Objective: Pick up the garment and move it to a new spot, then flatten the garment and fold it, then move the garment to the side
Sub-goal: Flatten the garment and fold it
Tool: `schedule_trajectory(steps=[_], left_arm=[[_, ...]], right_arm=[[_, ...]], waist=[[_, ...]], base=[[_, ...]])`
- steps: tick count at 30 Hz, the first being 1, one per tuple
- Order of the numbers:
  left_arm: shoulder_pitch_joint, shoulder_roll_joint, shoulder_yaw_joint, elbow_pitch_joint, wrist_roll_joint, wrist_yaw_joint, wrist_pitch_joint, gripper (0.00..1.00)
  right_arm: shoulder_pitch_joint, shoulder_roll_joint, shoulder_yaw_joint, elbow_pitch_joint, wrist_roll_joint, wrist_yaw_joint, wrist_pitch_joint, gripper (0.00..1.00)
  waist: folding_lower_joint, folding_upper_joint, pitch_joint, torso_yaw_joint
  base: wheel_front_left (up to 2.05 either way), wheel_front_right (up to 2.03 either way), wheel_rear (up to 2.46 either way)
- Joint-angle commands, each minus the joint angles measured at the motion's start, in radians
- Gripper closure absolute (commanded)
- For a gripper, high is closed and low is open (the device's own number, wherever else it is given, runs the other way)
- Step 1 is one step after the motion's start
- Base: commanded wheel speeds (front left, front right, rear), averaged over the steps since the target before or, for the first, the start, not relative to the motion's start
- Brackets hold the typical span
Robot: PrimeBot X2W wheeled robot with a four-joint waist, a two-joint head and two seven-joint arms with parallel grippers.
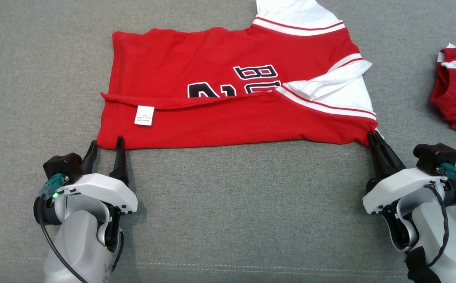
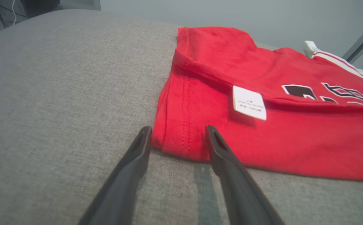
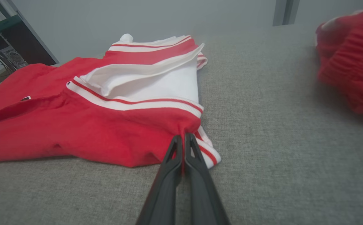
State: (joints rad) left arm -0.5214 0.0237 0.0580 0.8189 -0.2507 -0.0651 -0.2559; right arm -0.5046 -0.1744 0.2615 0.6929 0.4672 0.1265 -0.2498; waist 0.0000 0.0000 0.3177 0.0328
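— What's on the left?
— Left gripper [image 1: 106, 140], fingers spread wide, tips on either side of the near-left corner of the garment [image 1: 220, 59], a red jersey with white, striped sleeves that lies folded on the grey cushion [image 1: 228, 204].
— And on the right?
— Right gripper [image 1: 372, 135], pinched tight on the near-right corner. The fold covers part of the black lettering [image 1: 235, 84]. The white tag [image 1: 144, 115] is unreadable, and the far sleeve [image 1: 294, 11] runs out of frame.
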Motion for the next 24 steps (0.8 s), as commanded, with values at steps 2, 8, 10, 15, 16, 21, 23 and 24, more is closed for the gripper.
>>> schedule_trajectory(steps=[2,8,10,15,16,21,23,24], left_arm=[[-0.020,0.028,0.031,-0.005,0.008,-0.014,-0.006,0.91],[-0.030,0.027,0.041,0.009,0.009,-0.025,-0.006,1.00],[-0.031,0.027,0.046,0.011,0.011,-0.027,-0.006,1.00],[-0.014,0.027,0.057,0.007,0.016,-0.020,-0.006,1.00],[-0.007,0.027,0.059,0.006,0.019,-0.017,-0.006,1.00],[0.033,0.027,0.065,0.012,0.022,-0.011,-0.006,1.00],[0.050,0.027,0.065,0.016,0.024,-0.009,-0.006,1.00],[0.059,0.027,0.065,0.018,0.025,-0.008,-0.006,1.00]], right_arm=[[-0.005,-0.005,0.017,-0.027,0.007,0.004,-0.012,1.00],[-0.007,-0.009,0.016,-0.032,0.011,0.004,-0.012,1.00],[-0.009,-0.008,0.017,-0.034,0.012,0.004,-0.012,1.00],[0.001,-0.012,0.014,-0.031,0.016,0.004,-0.012,1.00],[0.005,-0.012,0.012,-0.030,0.018,0.004,-0.012,1.00],[0.032,-0.014,0.016,-0.020,0.026,0.004,-0.012,1.00],[0.044,-0.015,0.019,-0.017,0.032,0.004,-0.012,1.00],[0.051,-0.015,0.020,-0.016,0.035,0.004,-0.012,1.00]], waist=[[0.0000,0.0000,0.001,-0.002],[0.0000,0.0000,0.009,-0.004],[0.0000,0.0000,0.008,-0.004],[0.0000,0.0000,-0.013,0.000],[0.0000,0.0000,-0.021,0.001],[0.0000,0.0000,-0.066,0.002],[0.0000,0.0000,-0.085,0.003],[0.0000,0.0000,-0.095,0.003]], base=[[0.00,0.00,0.00],[0.00,0.00,0.00],[0.00,0.00,0.00],[0.00,0.00,0.00],[0.00,0.00,0.00],[0.00,0.00,0.00],[0.00,0.00,0.00],[0.00,0.00,0.00]])
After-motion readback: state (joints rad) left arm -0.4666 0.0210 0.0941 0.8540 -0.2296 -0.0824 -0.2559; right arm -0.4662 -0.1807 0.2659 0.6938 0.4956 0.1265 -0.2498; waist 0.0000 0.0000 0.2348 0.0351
